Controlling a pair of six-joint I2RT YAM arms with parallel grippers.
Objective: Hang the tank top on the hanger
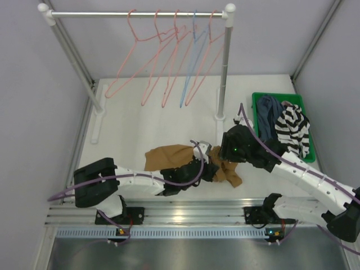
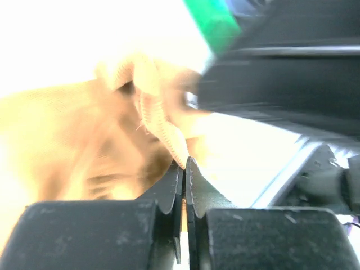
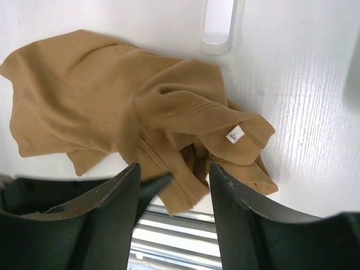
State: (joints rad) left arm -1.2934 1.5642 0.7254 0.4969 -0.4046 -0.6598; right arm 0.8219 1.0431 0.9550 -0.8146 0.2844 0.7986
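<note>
**Entry: garment-to-hanger, pick-up stage**

- **Tank top** (image 1: 169,156): tan, crumpled in a heap on the table (image 1: 129,124), at the middle of the near edge. One half lies spread toward the left and the other is bunched toward the right, with a white label facing up. Not on any hanger.
- **Left gripper** (image 2: 184,166): jaws pressed together, with a ribbed edge of the tank top caught at the tips.
- **Right gripper** (image 3: 174,169): jaws spread, poised over the bunched right half and gripping nothing.
- **Hanger** (image 1: 120,70): salmon-pink wire, hung with three like it on the rail (image 1: 140,13) at the far edge, well apart from the garment.

**Step in hand (judged):** securing the fabric. One edge is pinched and the second hold is not yet taken.

**Next move calls for:** the right gripper to close on a separate strap or hem, so the top can be lifted and opened out. As a heap it would not go over a hanger shoulder. A pink hanger must then be reached or brought down.

**Surroundings:**
- Blue hanger (image 1: 194,34) hangs among the pink ones and is not to be chosen.
- Green bin (image 1: 256,101) sits at the right edge. It holds a striped garment (image 1: 292,126) and a dark garment (image 1: 269,112).

**Obstructions:**
- The rack's right post (image 1: 225,67) and its foot (image 3: 219,28) stand just beyond the heap, between the garment and the rail.
- The two grippers work close together.
</note>
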